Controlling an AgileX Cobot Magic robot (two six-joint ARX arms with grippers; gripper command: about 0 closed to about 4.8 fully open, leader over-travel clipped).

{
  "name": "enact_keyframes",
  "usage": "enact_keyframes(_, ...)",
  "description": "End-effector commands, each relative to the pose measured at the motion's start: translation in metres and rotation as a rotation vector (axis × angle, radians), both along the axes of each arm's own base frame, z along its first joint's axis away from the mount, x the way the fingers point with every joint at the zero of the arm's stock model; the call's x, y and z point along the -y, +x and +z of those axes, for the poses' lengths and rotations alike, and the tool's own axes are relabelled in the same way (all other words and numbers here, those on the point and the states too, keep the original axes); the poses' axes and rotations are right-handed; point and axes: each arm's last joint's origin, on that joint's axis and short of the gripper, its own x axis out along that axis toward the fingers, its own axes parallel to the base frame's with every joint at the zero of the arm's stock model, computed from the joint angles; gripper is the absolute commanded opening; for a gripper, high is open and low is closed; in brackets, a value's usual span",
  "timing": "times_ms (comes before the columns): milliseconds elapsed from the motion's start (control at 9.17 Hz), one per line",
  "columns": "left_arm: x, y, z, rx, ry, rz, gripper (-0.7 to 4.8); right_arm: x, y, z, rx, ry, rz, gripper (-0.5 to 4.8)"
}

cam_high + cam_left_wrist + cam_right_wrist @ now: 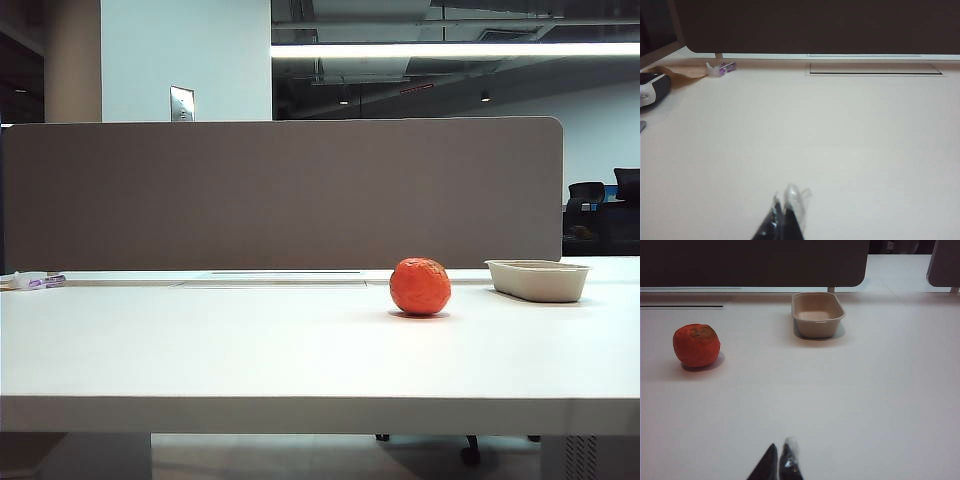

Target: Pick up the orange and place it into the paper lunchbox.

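White table, grey divider behind; one orange, one paper lunchbox near it, apart, nothing between.
Purple-capped item far left; left gripper and right gripper both pinched together, empty, over bare table.

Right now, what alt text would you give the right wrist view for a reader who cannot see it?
An orange sits alone on a white table, apart from an empty paper lunchbox that stands farther back near a dark partition. The right claw shows at the near edge, shut and holding nothing, well short of both.
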Motion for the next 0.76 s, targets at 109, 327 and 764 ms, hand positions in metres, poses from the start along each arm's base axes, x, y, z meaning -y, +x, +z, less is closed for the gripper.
enact_keyframes(109,0.000,0.000,0.002,0.022,-0.010,-0.004,-0.05,0.000,0.000,0.003,0.025,0.004,-0.001,0.18)
enact_keyframes(327,0.000,0.000,0.004,0.039,-0.017,-0.004,-0.05,0.000,0.000,0.007,0.049,0.006,-0.001,-0.06)
enact_keyframes(764,-0.001,-0.003,0.019,0.102,-0.117,0.041,-0.05,0.000,-0.004,0.025,0.117,0.035,-0.002,-0.06)
